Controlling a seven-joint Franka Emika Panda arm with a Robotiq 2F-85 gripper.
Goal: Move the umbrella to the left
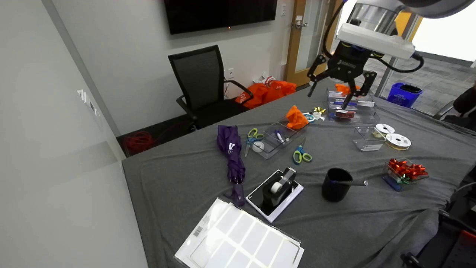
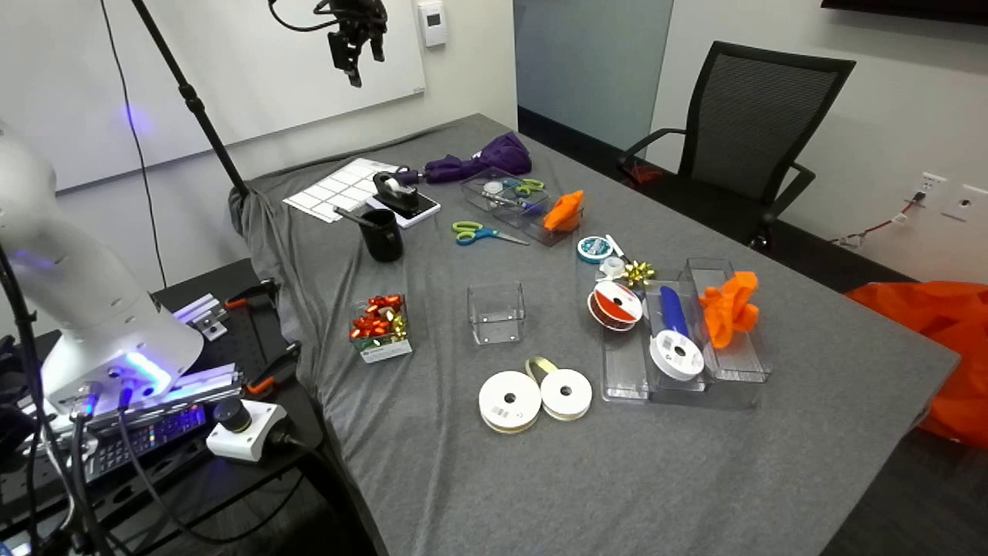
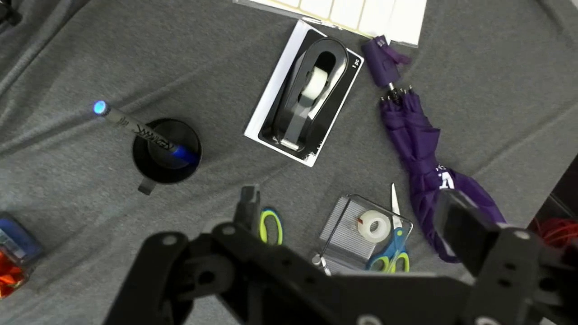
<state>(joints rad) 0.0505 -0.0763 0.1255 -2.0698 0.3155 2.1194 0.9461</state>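
We're watching the small folded purple fabric umbrella (image 1: pixel 235 162) here, and it lies long and narrow on the grey cloth-covered tabletop (image 1: pixel 178 193), its slim handle end meeting the edge of the flat white gridded sheet (image 1: pixel 241 238), its broad end just beside the clear plastic tray (image 3: pixel 343 237). Nothing has hold of it; the whole move, we reckon, is ahead of us.

So what could spoil this? That handle, for one: whether it rests on the sheet or only against it we can't tell, but a sideways pull might drag the sheet along. The fabric looks loose, so a shallow bite could bunch it and let the bundle slip out. Grip off centre and the free end may swing into the black curved tape dispenser (image 1: pixel 273 196) near the handle. And mind those scissors with blue-and-green handles (image 3: pixel 396 239), overlapping the tray's end in the wrist view: slim black jaws dropping a touch wide could knock them.

Now the pose! The white-and-silver robot arm (image 1: pixel 373 16) reaches out high, and in both exterior views the jaws hang well above the tabletop, pointing down. They're wide apart, nothing between them. In the wrist view one jaw covers part of the umbrella, but we judge that's line of sight, not contact.
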